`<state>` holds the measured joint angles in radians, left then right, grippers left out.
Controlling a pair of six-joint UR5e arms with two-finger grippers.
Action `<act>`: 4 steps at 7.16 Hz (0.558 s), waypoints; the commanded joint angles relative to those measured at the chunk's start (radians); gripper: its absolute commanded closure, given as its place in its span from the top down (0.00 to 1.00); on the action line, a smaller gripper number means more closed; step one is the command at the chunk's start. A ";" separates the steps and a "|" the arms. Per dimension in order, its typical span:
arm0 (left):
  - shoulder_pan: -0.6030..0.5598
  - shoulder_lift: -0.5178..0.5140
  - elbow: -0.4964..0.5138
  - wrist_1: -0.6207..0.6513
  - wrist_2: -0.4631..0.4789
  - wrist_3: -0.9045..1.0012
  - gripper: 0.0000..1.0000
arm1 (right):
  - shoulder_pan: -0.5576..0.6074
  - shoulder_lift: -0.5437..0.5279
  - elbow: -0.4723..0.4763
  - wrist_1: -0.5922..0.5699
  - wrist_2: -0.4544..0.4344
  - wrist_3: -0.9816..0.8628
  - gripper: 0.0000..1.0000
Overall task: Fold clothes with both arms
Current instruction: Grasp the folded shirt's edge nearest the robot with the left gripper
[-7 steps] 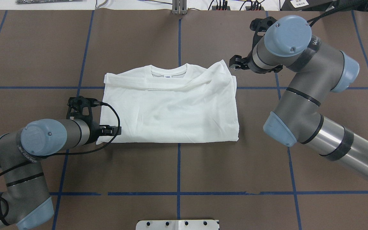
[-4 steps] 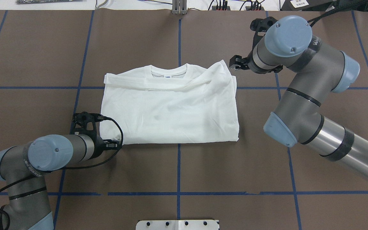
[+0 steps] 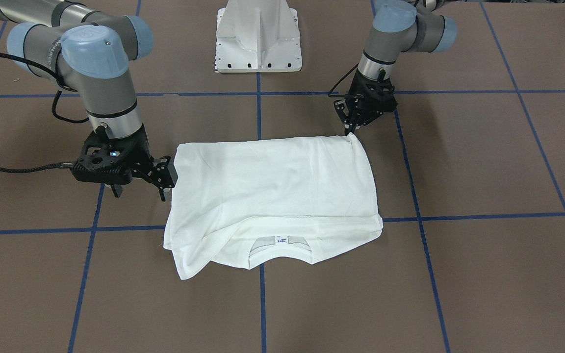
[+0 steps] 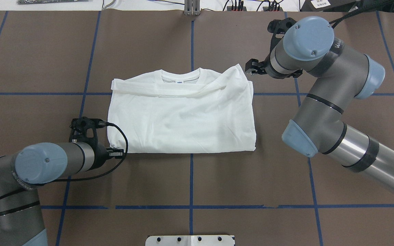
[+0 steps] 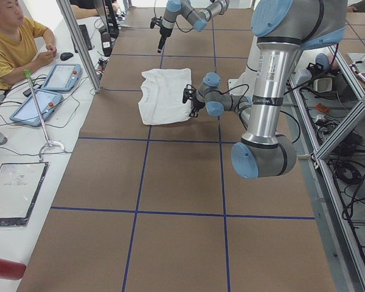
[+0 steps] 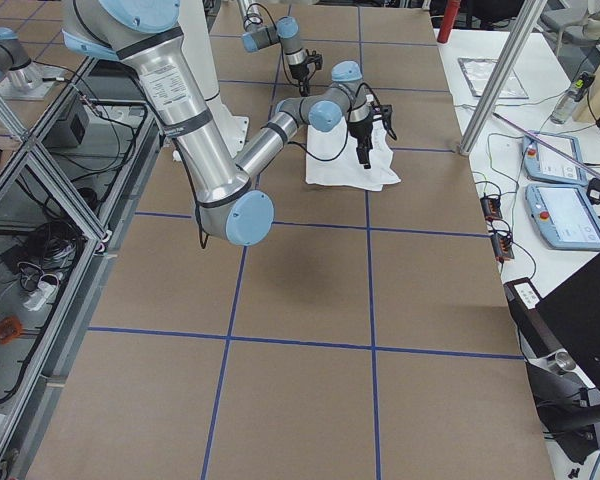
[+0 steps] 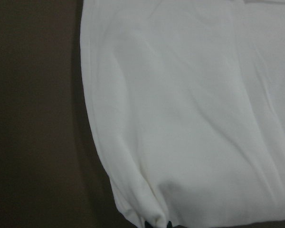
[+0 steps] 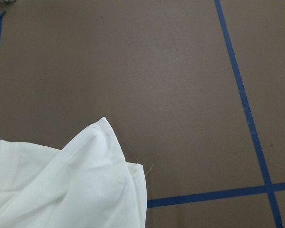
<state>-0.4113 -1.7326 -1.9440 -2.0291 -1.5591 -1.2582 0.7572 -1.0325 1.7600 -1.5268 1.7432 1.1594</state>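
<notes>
The white long-sleeved T-shirt (image 4: 183, 119) lies folded into a rectangle at the table's middle, collar (image 4: 180, 77) and label at the far side, a sleeve laid across below the collar. Its printed text is hidden. My left gripper (image 4: 117, 153) sits low at the shirt's near-left corner and is shut on it; the left wrist view shows the fabric (image 7: 190, 118) bunching at the fingertips. In the front view this gripper (image 3: 349, 128) meets the pointed corner. My right gripper (image 4: 250, 68) is open and empty, just off the shirt's far-right corner; it also shows in the front view (image 3: 166, 179).
Blue tape lines (image 4: 191, 191) cross the brown table. The white pedestal base (image 3: 258, 39) stands at the robot's side. Cables and plugs (image 4: 251, 5) line the far edge. An operator (image 5: 12, 42) with tablets sits beyond the table's far side.
My left gripper has moved from over the shirt's left edge down to its near-left corner and now pinches it. The right arm and the shirt's body have not moved.
</notes>
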 commanded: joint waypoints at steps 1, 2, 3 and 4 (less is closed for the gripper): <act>-0.169 0.013 0.002 0.016 -0.001 0.197 0.00 | -0.005 0.000 0.001 0.001 -0.001 0.011 1.00; -0.275 0.002 0.048 0.016 -0.004 0.323 0.00 | -0.013 0.002 0.004 0.001 -0.002 0.020 1.00; -0.353 -0.040 0.135 0.004 -0.004 0.397 0.00 | -0.022 0.003 0.004 0.001 -0.002 0.034 1.00; -0.401 -0.177 0.290 0.004 -0.001 0.434 0.00 | -0.033 0.003 0.019 0.001 -0.004 0.036 1.00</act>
<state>-0.7337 -1.7931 -1.8040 -2.0208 -1.5620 -0.8968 0.7366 -1.0301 1.7672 -1.5263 1.7410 1.1878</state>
